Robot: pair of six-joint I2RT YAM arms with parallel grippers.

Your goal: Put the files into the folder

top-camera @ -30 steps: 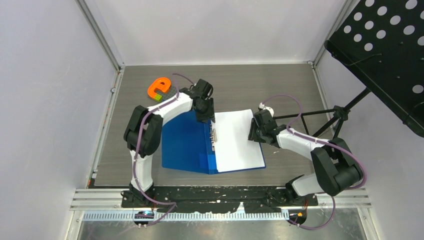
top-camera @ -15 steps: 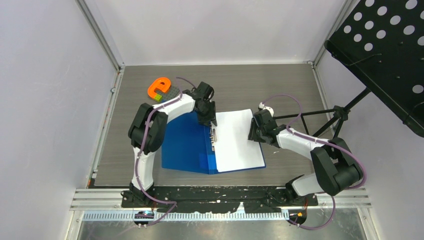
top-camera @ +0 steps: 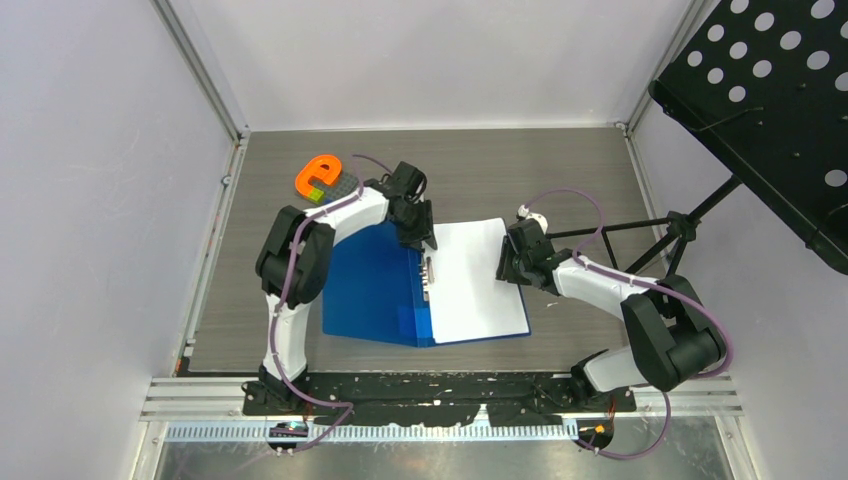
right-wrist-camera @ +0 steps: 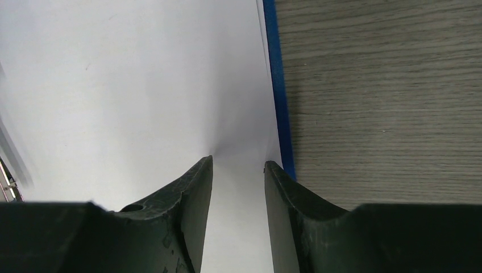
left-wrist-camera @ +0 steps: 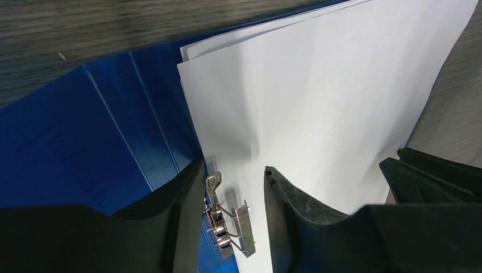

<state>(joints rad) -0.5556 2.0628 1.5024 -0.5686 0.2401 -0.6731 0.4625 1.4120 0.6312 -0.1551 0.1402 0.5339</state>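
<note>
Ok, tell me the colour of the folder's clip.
Silver clip, clearest in left wrist view.

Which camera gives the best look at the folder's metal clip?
Left wrist: the metal clip sits close up inside the open left gripper. Top external shows only a thin sliver of it; right wrist hardly shows it.

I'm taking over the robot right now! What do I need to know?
Left end effector: open, straddling the metal clip at the far end of the spine.
Right end effector: open, tips down on the files near their right edge.
Folder: lying open on the table, with the files stacked on its right half.
Done: files laid inside.
Left: I cannot tell whether the clip grips them. Probably secure them, then close the cover.
</note>
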